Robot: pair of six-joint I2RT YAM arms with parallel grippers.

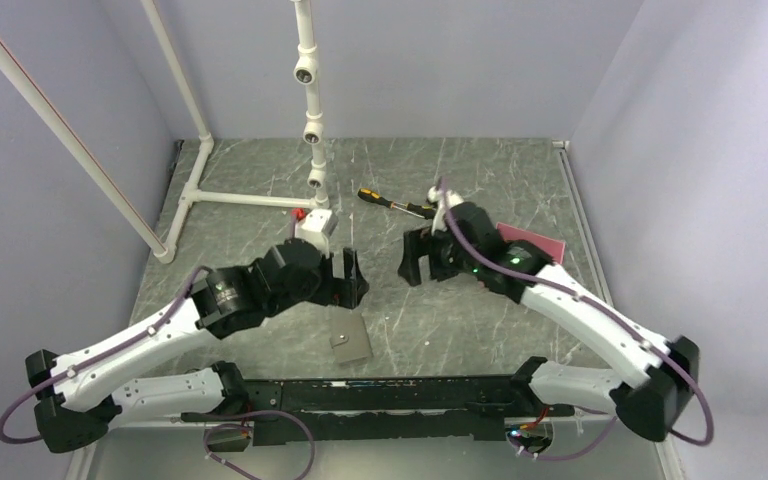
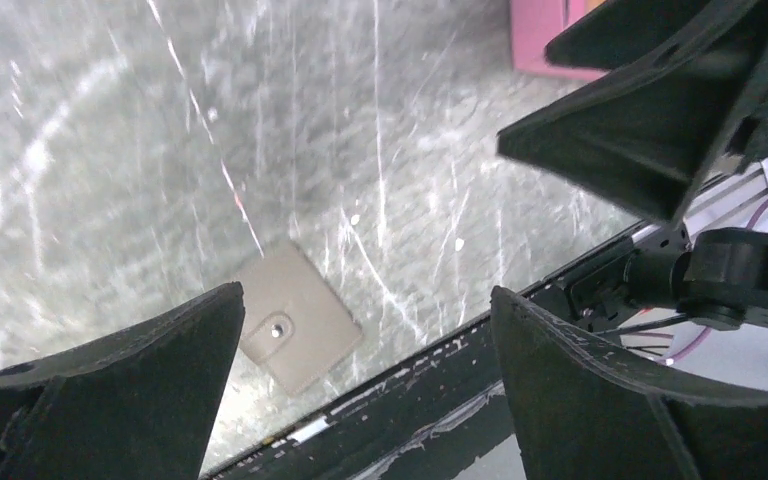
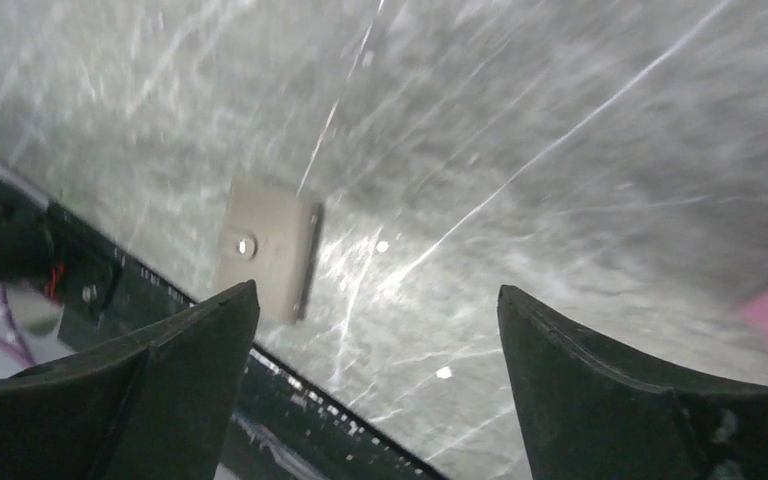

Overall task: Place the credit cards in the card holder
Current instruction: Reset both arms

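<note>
The card holder (image 1: 350, 340) is a small flat grey wallet, closed, with a snap tab, lying on the table near the front rail. It also shows in the left wrist view (image 2: 295, 315) and in the right wrist view (image 3: 265, 245). My left gripper (image 1: 352, 277) hangs open and empty above the table, just behind the wallet. My right gripper (image 1: 417, 256) is open and empty, right of the left one. No credit cards show; the pink tray (image 1: 538, 242) is mostly hidden by the right arm.
A screwdriver with a yellow and black handle (image 1: 392, 203) lies at the back. A white PVC pipe frame (image 1: 310, 110) stands at the back left. The black front rail (image 1: 380, 392) runs along the near edge.
</note>
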